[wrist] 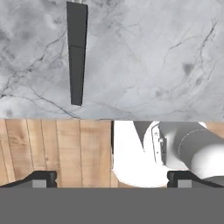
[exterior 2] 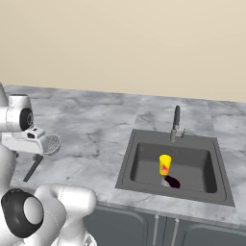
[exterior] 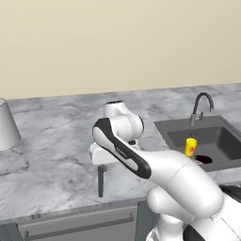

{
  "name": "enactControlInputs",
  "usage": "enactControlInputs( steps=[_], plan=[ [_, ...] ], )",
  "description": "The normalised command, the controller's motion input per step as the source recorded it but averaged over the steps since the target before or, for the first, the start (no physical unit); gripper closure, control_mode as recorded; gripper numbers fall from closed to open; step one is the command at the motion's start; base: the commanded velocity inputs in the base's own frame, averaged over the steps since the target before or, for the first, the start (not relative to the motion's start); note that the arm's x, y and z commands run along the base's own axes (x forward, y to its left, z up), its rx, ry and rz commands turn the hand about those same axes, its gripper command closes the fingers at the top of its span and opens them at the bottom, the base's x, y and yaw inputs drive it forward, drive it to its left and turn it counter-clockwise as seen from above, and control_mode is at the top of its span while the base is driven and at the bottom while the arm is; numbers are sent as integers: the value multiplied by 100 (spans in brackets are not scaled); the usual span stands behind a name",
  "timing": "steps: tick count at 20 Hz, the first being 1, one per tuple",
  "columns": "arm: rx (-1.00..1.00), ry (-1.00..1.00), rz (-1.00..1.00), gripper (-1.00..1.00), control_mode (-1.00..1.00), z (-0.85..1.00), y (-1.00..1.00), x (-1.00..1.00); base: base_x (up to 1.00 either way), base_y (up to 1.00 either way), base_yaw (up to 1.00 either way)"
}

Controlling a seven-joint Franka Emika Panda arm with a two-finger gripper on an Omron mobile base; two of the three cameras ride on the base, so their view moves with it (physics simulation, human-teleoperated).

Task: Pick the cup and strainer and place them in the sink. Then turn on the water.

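Cup (exterior 2: pixel 165 165) upright in sink (exterior 2: pixel 144 185); strainer (exterior 2: pixel 51 144) on counter; tool (wrist: pixel 112 180) wide open, empty

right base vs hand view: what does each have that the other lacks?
Right base: the sink with the yellow cup standing in it, the faucet, and the strainer mesh head on the counter by the arm. Hand view: the open claw over the counter's front edge and wooden floor below. Both: the strainer's dark handle lying on the marble counter.
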Motion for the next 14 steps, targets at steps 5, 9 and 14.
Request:
enactControlInputs(
  steps=[5,9,14],
  plan=[
    [0,0,0,-100,-100,-4,30,0,0,0,0],
    [0,0,0,-100,-100,-7,26,0,0,0,0],
    [0,-2,0,-100,-100,-9,23,10,0,0,0]
  ],
)
